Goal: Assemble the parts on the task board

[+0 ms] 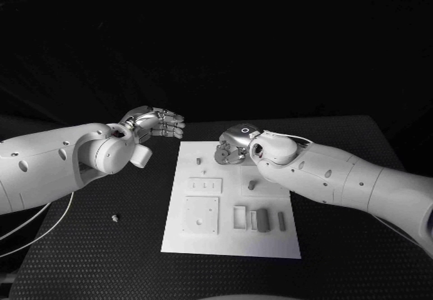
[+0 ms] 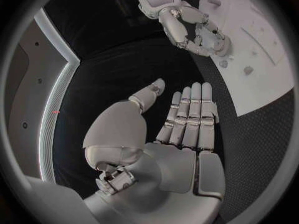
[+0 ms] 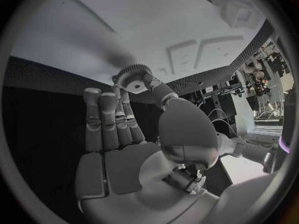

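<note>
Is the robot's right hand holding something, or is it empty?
Holding something. In the right wrist view, the right hand pinches a small round toothed gear at its fingers' tips, above the white task board.

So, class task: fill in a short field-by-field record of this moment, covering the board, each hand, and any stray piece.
task board: white plate mid-table, small parts on it
right hand: above the board's far end, pinching a toothed gear
left hand: off the board's far left corner, fingers straight, holds nothing
stray part: small piece on the black table, left of the board
</note>
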Controlling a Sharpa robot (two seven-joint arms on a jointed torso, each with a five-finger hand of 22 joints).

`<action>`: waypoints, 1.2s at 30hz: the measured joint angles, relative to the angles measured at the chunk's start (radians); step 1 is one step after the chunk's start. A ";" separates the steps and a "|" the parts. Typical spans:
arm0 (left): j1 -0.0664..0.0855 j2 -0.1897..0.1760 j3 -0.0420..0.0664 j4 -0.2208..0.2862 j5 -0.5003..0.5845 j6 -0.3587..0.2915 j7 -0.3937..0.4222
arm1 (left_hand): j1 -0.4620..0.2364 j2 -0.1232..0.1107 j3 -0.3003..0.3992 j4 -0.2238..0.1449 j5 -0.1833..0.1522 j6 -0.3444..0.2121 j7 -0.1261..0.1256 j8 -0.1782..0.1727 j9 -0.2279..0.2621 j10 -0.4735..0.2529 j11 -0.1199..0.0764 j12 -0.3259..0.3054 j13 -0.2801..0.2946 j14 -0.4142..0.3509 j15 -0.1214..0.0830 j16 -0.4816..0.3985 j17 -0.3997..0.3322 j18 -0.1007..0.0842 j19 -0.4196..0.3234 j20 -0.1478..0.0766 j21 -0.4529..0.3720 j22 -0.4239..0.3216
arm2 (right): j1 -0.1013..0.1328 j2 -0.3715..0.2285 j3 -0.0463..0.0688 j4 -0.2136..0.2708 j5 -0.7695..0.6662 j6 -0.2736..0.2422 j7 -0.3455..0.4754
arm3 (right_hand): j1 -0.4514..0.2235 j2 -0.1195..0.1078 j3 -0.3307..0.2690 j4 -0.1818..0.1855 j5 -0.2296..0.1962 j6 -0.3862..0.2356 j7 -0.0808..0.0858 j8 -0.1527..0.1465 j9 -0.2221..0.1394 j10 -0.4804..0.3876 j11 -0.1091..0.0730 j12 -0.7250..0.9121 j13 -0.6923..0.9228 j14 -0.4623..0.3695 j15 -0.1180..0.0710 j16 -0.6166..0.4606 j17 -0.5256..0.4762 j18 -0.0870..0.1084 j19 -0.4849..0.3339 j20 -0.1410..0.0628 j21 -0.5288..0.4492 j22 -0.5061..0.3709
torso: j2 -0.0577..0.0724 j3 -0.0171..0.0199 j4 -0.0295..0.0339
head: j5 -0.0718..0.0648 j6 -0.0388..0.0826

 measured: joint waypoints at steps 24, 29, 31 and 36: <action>0.000 0.004 0.000 0.000 0.000 0.000 0.000 | 0.000 0.000 0.000 0.000 0.000 0.000 0.000 0.000 0.000 0.000 0.000 0.000 0.000 0.000 0.000 0.000 0.001 0.000 0.000 0.000 0.000 0.000 | 0.000 0.070 -0.005 -0.052 -0.054 -0.019 -0.022 | 0.000 0.000 0.000 0.000 -0.002 0.000 0.000 0.000 -0.003 0.003 0.000 0.000 -0.001 -0.001 -0.001 0.000 -0.001 0.000 0.004 -0.003 0.000 0.000 | 0.000 -0.0013 0.0012 | 0.005 0.004; 0.000 0.004 0.000 0.000 0.000 0.000 0.000 | 0.000 0.000 0.000 0.000 0.000 0.000 0.000 0.000 0.000 0.000 0.000 0.000 -0.001 0.000 0.000 0.000 0.001 0.000 0.000 0.000 0.000 0.000 | -0.001 0.070 -0.010 -0.053 -0.081 -0.027 -0.028 | 0.007 0.006 -0.004 0.002 0.001 0.000 0.000 0.000 -0.005 0.003 0.000 0.000 -0.005 0.002 -0.004 0.000 -0.002 0.000 0.004 -0.003 0.000 0.000 | 0.000 -0.0008 0.0005 | 0.008 0.005; 0.000 0.004 0.000 0.000 0.000 0.000 0.000 | 0.000 0.000 0.000 0.000 0.000 0.000 0.000 0.000 0.000 0.000 0.000 0.000 -0.001 0.000 0.000 0.000 0.001 0.000 0.000 0.000 0.000 0.000 | -0.002 0.069 -0.012 -0.050 -0.092 -0.031 -0.030 | 0.007 0.006 -0.004 0.002 0.001 0.000 0.000 0.000 -0.005 0.003 0.000 0.000 -0.005 0.003 -0.004 0.000 -0.002 0.000 0.006 -0.005 0.000 0.000 | 0.000 -0.0007 0.0004 | 0.008 0.005; 0.000 0.004 0.000 0.000 0.000 0.000 0.000 | 0.000 0.000 0.000 0.000 0.000 0.000 0.000 0.000 0.000 0.000 0.000 0.000 -0.001 0.000 0.000 0.000 0.001 0.000 0.000 0.000 0.000 0.000 | -0.002 0.070 -0.018 -0.041 -0.116 -0.039 -0.035 | 0.007 0.006 -0.004 0.002 0.001 0.002 0.001 0.000 -0.006 0.008 -0.005 0.000 -0.005 0.004 -0.005 0.000 -0.003 0.000 0.008 -0.007 0.000 0.000 | 0.000 0.0002 -0.0003 | 0.010 0.005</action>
